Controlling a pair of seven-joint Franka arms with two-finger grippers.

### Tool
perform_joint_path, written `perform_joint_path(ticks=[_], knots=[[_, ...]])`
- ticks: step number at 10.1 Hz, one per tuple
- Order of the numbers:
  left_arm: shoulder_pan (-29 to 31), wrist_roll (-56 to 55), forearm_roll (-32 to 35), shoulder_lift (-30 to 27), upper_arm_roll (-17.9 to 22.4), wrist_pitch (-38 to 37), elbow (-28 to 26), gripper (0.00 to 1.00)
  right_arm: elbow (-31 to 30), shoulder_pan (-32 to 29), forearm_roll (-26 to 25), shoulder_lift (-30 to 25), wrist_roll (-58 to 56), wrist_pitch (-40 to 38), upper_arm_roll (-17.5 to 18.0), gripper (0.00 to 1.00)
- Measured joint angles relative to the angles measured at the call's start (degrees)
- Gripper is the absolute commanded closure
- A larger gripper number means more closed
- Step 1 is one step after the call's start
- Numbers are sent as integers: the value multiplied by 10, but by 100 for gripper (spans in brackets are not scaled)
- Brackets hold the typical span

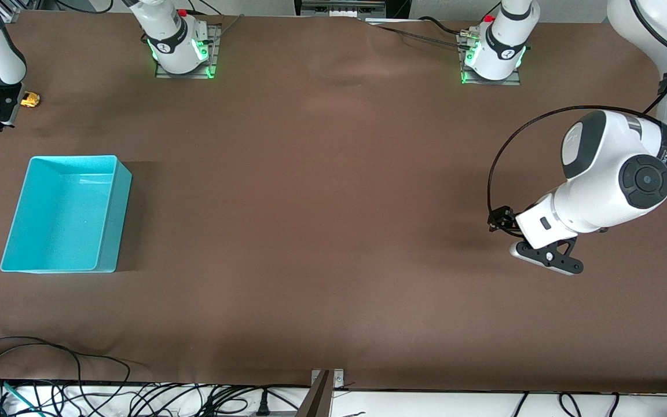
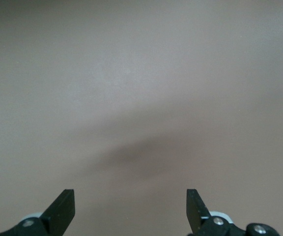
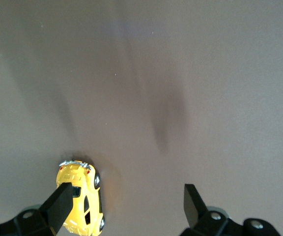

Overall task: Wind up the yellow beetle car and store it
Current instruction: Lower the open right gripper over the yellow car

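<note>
Yellow beetle car (image 1: 31, 100) sits on the table (image 1: 322, 231) near its edge at the right arm's end, farther from the front camera than the teal bin (image 1: 67, 213), with open brown surface between them. Rounded yellow body, dark windows; right wrist view adds chrome trim and red lights at one end. Right pincer (image 3: 127, 209) hangs over it, fingers spread, one fingertip overlapping the car, nothing gripped. Left pincer (image 2: 130, 211) waits open over bare table at the left arm's end.
</note>
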Motion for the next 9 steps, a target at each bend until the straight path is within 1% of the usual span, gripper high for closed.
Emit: perform_joint_path(ticks=[6,7,9], knots=[[-1,0,0,8,-3,0,0,0,0,-8,-1,16,-19,21,-10,0],[-1,0,0,8,-3,0,0,0,0,-9,-2,19,-22,25,-12,10],[-1,0,0,8,-3,0,0,0,0,-12,-6,22,-24,27,-12,51]])
